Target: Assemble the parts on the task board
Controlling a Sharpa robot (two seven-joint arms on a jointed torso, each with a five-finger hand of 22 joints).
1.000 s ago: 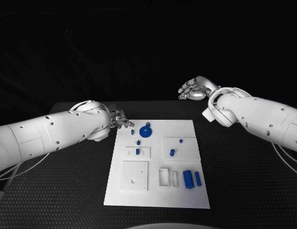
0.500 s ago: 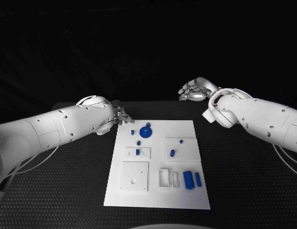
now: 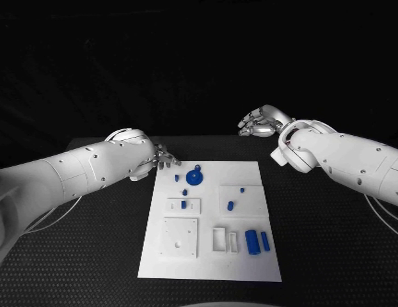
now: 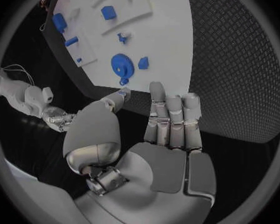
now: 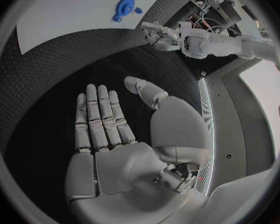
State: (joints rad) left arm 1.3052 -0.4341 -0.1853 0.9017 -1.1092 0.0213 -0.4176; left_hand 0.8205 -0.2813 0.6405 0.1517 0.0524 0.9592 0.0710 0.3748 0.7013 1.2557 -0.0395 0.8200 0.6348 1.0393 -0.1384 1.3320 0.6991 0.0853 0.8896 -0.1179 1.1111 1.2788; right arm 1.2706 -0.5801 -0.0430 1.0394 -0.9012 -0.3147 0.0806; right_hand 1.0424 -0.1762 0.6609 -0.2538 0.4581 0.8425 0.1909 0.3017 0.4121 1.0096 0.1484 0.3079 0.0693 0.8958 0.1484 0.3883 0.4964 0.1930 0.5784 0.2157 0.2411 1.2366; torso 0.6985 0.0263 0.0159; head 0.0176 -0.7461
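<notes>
The white task board [image 3: 245, 262] lies in the middle of the black table. On it are a round blue disc [image 3: 194, 177], several small blue pegs such as one [image 3: 230, 205] in a square plate, and two blue cylinders [image 3: 251, 240] near the front right. My left hand [image 3: 163, 157] hovers at the board's far left corner, fingers bent and close together, holding nothing [image 4: 159, 129]. My right hand [image 3: 262, 120] is raised beyond the board's far right corner, flat and also empty [image 5: 115, 129]. The left wrist view shows the disc [image 4: 122, 64] just past my fingertips.
White square plates [image 3: 180, 236] and narrow white frames [image 3: 219, 236] stand on the board's near half. Black mat [image 3: 328, 256] surrounds the board on both sides. The table's far edge runs behind both hands.
My left hand has come down a little by the board's far left corner. The right hand has hardly moved.
</notes>
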